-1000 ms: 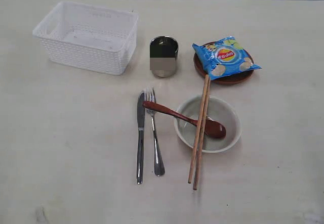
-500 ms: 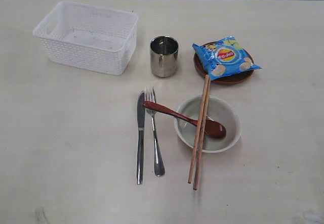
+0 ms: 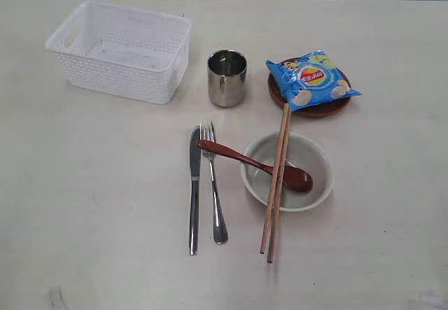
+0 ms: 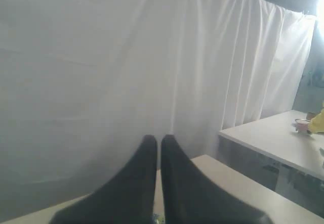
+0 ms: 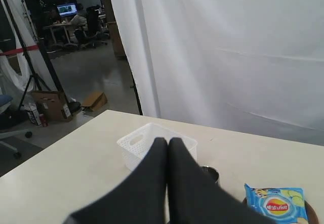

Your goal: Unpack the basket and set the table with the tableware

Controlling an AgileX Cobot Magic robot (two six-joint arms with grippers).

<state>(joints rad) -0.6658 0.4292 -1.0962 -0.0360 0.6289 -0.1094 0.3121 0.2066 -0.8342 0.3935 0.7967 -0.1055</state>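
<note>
The white basket (image 3: 120, 50) stands empty at the back left of the cream table (image 3: 91, 198). A steel cup (image 3: 227, 78) is upright beside it. The brown plate (image 3: 315, 107) carries a blue crisp bag (image 3: 311, 79). Steel knife (image 3: 194, 191) and fork (image 3: 213, 184) lie side by side. The red-brown spoon (image 3: 252, 163) rests across the fork into the pale bowl (image 3: 318, 194), and two chopsticks (image 3: 277, 184) lie over the bowl. Neither arm shows in the exterior view. My left gripper (image 4: 158, 139) is shut and empty, facing a curtain. My right gripper (image 5: 167, 141) is shut, empty, high above the near side of the table.
A white curtain (image 4: 101, 57) hangs behind the table. In the right wrist view the cup (image 5: 211, 172) and the crisp bag (image 5: 276, 204) show partly behind the fingers. A second table (image 4: 273, 138) stands off to one side.
</note>
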